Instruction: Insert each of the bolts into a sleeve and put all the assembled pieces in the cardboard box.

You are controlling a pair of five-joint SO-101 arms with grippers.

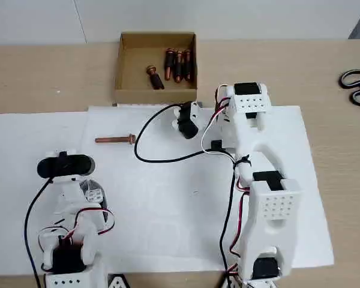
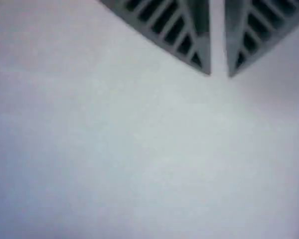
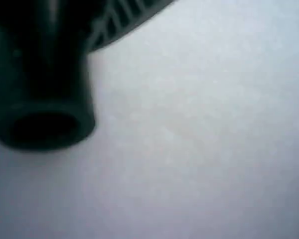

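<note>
A black sleeve (image 3: 40, 89) is pinched by the right claw (image 1: 187, 119), the left claw (image 2: 219, 73) is seen pressed together, and a bolt (image 1: 115, 140) is seen lying near the cardboard box (image 1: 125, 72).

Left claw (image 2: 219, 73) closed, low; right claw (image 1: 186, 123) extended, gripping sleeve (image 3: 40, 102).
</note>
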